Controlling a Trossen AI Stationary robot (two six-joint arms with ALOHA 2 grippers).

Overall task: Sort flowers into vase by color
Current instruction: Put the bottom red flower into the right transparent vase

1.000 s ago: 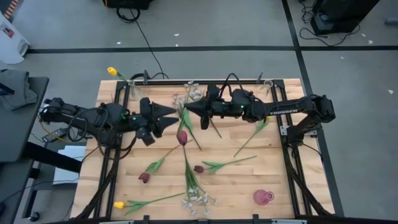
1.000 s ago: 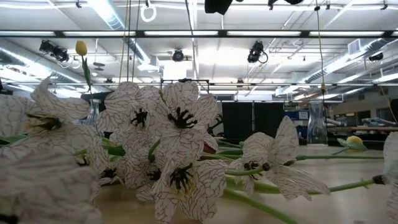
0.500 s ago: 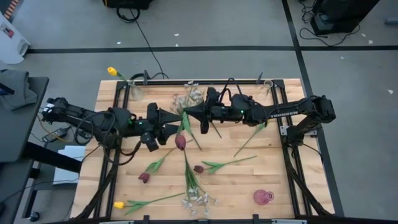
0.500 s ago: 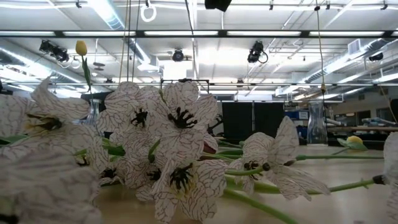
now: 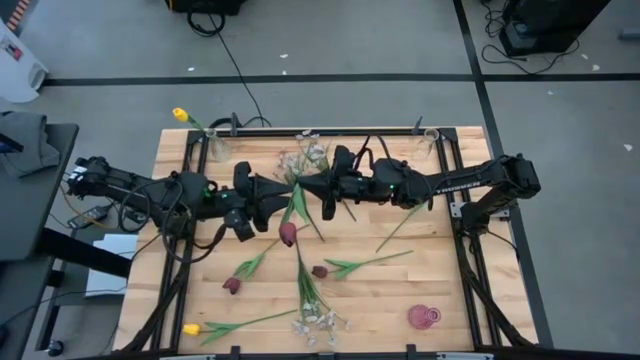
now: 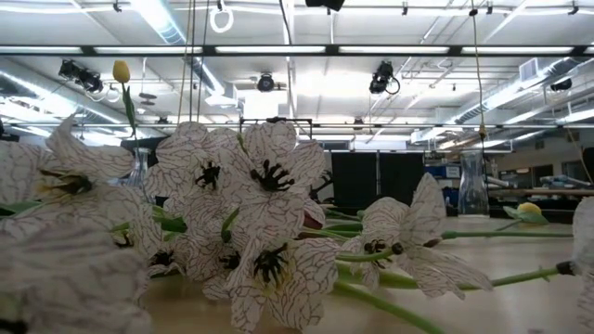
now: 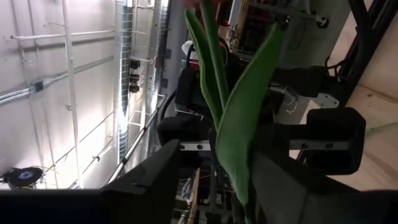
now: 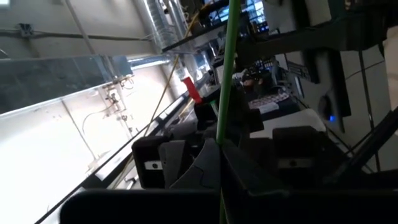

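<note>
handover under way: left gripper came in around the tulip stem

over the last second the left gripper point(image 5: 283, 189) barely moved, already near the bench centre and tip to tip with the right gripper point(image 5: 303, 183). its jaws, spread wide a second before, had narrowed about the stem; whether they had bitten yet could not be told. the right gripper stayed pressed together, pinching the green stem of the artificial dark red tulip point(image 5: 288, 234), as the right wrist view showed.

that read as a handover of the stem from right arm to left, so the flower was not yet on its way to a clear glass vase point(image 5: 214, 147) at eleven o'clock on the pale wooden bench point(image 5: 440, 280).

the tulip hung just above mid-bench. its long axis ran roughly twelve to six, slightly tilted, with the dark bloom pointing toward six and the stem end up by the grippers.
</note>
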